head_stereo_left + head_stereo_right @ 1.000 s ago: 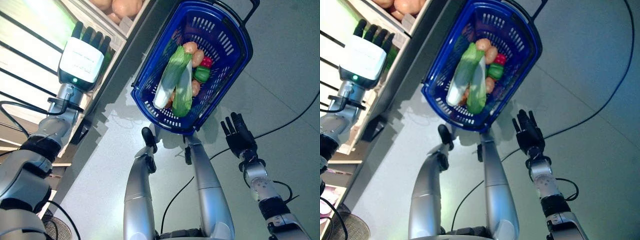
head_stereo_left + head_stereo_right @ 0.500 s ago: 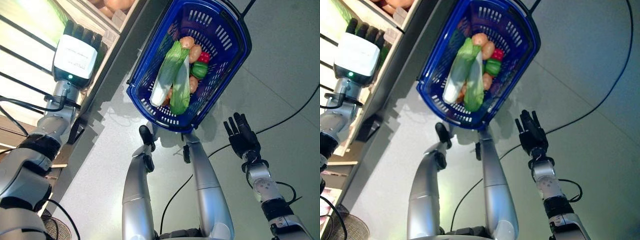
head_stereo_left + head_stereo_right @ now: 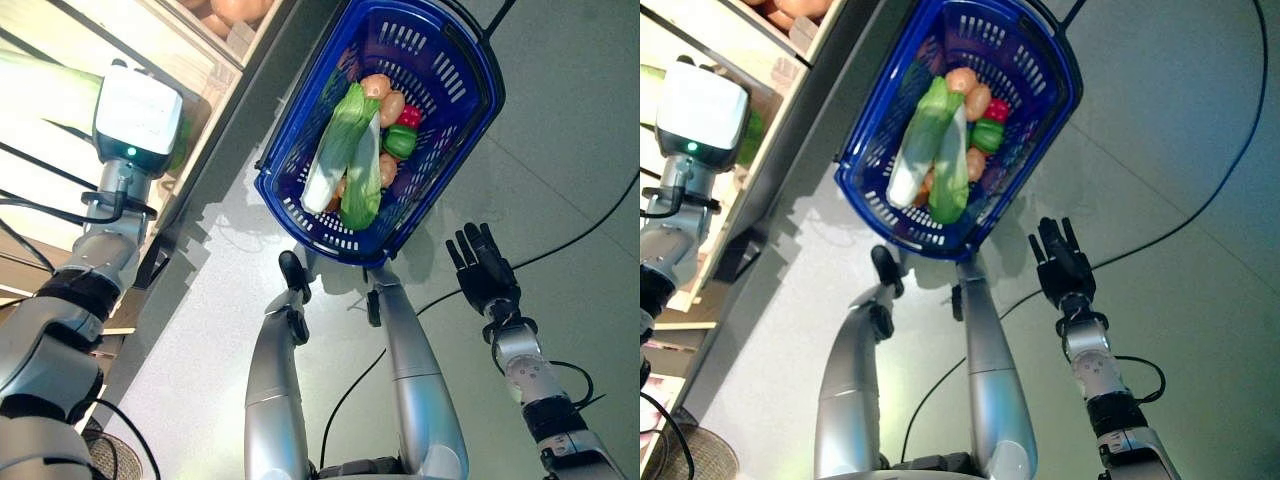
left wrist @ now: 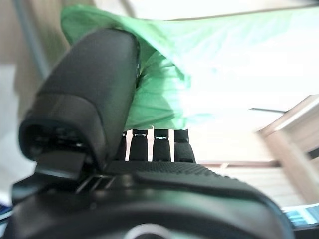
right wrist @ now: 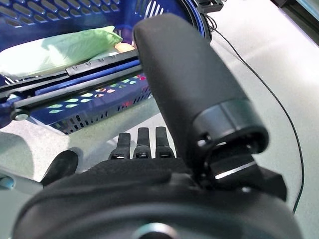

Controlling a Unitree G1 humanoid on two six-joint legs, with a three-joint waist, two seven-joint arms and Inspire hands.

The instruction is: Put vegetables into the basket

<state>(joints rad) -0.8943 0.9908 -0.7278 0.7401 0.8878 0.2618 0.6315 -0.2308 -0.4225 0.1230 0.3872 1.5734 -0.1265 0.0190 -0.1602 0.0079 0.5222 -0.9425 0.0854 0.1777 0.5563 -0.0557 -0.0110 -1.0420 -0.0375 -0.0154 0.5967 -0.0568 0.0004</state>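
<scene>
Holding leeks [image 3: 340, 150], potatoes, peppers: blue basket [image 3: 455, 95]; right hand [image 3: 482, 272] splayed; left hand [image 3: 135, 115] grip unclear.

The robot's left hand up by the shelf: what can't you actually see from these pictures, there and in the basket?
- Left hand: in the eye views its fingers are hidden behind its white back.
- Leafy green vegetable: left wrist view shows it before the fingers, contact unclear.
- Blue basket: lower vegetables hidden under two long greens.
- Shelf produce: cut by the top edge.
</scene>
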